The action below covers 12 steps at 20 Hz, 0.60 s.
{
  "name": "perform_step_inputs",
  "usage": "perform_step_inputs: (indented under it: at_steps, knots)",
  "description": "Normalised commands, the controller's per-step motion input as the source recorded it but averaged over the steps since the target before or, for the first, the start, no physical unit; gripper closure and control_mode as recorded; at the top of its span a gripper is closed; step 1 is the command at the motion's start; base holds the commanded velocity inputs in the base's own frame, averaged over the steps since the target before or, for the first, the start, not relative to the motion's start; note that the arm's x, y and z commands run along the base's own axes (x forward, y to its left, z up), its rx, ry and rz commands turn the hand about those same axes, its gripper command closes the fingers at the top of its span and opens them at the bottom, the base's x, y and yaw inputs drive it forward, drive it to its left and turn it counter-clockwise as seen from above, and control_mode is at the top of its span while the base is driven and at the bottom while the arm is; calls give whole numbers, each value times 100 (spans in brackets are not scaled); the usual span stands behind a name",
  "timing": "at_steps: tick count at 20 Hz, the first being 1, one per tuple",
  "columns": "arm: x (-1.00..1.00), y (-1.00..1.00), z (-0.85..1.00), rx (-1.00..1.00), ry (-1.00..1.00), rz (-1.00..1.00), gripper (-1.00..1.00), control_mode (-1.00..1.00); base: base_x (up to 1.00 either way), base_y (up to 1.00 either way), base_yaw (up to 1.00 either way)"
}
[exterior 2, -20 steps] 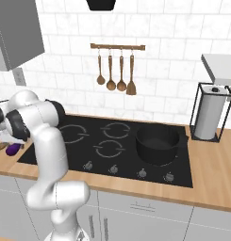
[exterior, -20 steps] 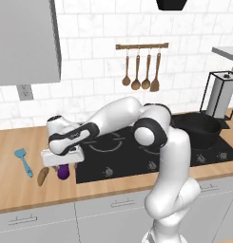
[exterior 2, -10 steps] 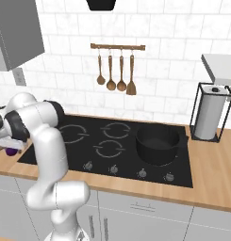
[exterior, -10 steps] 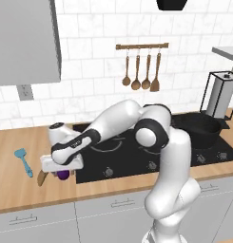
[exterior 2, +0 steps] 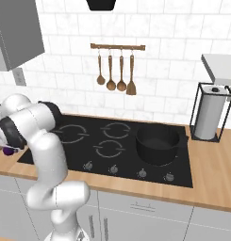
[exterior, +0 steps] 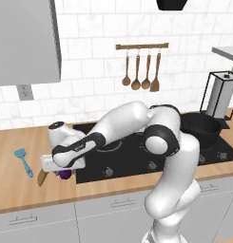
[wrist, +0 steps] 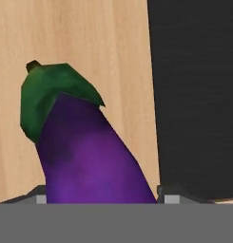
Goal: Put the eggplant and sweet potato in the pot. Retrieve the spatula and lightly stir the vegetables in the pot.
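The arm reaches low over the wooden counter [exterior: 23,190] at the left edge of the black hob [exterior: 137,156]. The gripper [exterior: 61,172] is down at counter level, directly over the eggplant [wrist: 84,152].

In the hand view the eggplant lies on the counter just beside the hob edge, its green stem cap pointing away from the camera. Its purple body runs down between the two fingertips [wrist: 172,197], one on each side. The jaws stand partly apart, straddling the eggplant. Whether the pads press on it cannot be told, so a firm hold is not confirmed. In the left base view a purple patch of the eggplant shows under the hand. In the right base view it shows at the far left, beside the arm [exterior 2: 41,141].

The sweet potato [exterior: 42,177] lies on the counter just left of the hand, partly hidden by it. The spatula [exterior: 24,161] lies further left on the counter, apart from the hand.

The pot [exterior 2: 157,143] sits on the right side of the hob, well apart from the gripper. Nothing is seen in it.
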Motion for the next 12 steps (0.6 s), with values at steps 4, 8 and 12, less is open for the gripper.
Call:
perform_step_inputs:
  at_steps: [4, 8, 12]
  knots:
    - [-38, -59, 93, 3, -5, -3, 100, -100, 0, 0, 0]
    - [-17, -82, 97, 7, -3, -3, 100, -100, 0, 0, 0]
    - [0, -100, 76, 7, 0, -4, 100, -100, 0, 0, 0]
